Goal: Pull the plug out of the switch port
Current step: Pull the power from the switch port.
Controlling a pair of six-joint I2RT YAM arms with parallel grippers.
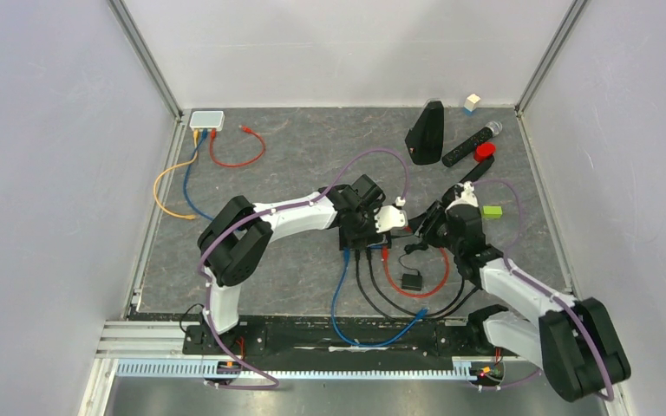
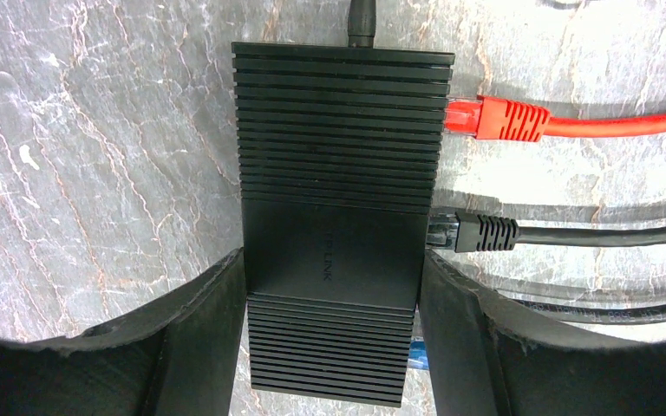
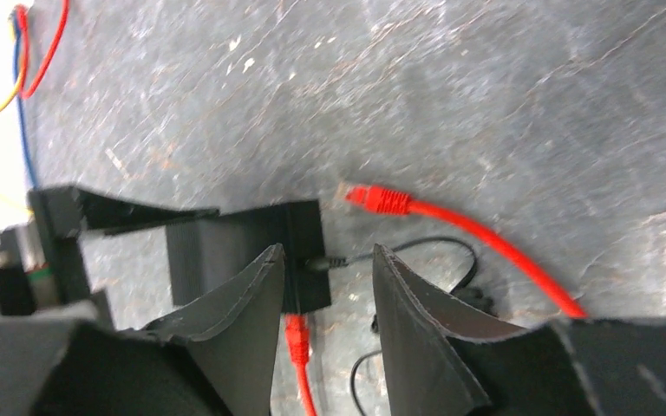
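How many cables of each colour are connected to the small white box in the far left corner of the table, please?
Thin yellow cable: 1
Thin blue cable: 1
Thin red cable: 1
Total: 3, all at the small white plastic box.

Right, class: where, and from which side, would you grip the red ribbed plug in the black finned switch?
Probably the red ribbed plug by its boot, outside the port, pinched across from above: it juts straight out of the black finned switch, bare mat beside it, with the left gripper clamping the switch.
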